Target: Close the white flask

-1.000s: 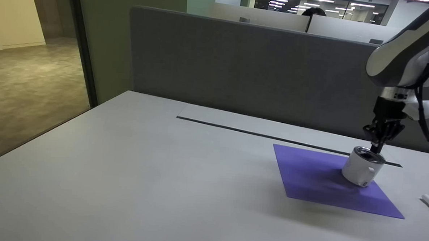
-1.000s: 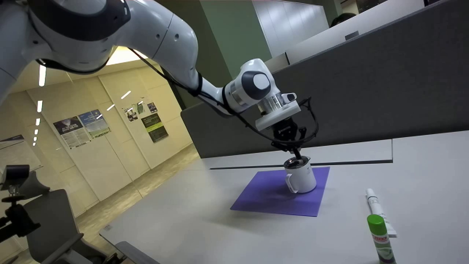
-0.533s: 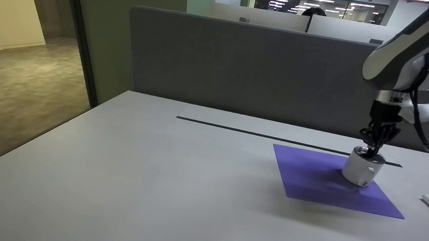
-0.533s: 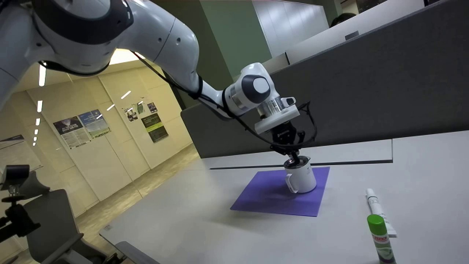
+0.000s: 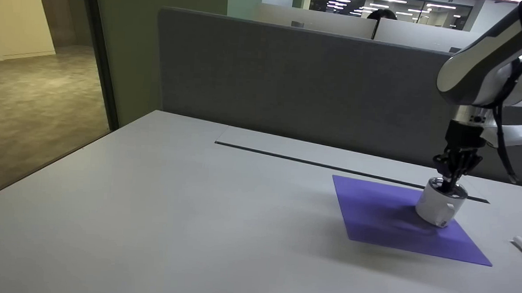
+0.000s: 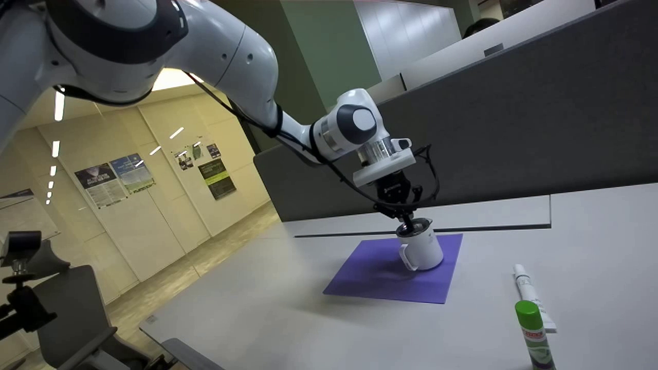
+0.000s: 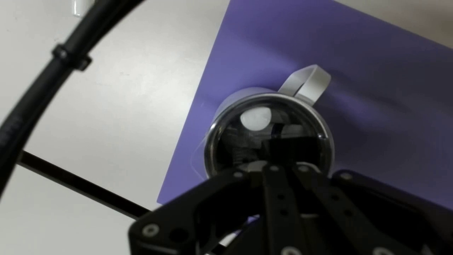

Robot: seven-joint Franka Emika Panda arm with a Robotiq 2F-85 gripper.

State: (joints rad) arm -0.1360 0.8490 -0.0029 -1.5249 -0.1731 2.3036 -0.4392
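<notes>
The white flask, a short mug with a handle, is on the purple mat [image 5: 381,222] in both exterior views. Its body [image 5: 436,208] leans very slightly to the left; it also shows in an exterior view [image 6: 424,252]. In the wrist view its handle [image 7: 315,83] and dark, see-through lid [image 7: 231,132] with a shiny rim show from above. A pale oval patch shows on the lid. My gripper [image 5: 447,188] points down with its fingers together and its tips at the lid, also in an exterior view [image 6: 408,227]. In the wrist view the fingers [image 7: 283,159] hide the lid's near part.
A white tube [image 6: 529,293] and a green-capped stick [image 6: 534,334] are on the table to the right of the mat in an exterior view. A grey partition [image 5: 307,87] stands behind the table. A black cable [image 7: 46,78] crosses the wrist view's left side.
My gripper has moved left in both exterior views, its tips going from one side of the lid across its top. The flask's top has shifted slightly left; its base has stayed.
</notes>
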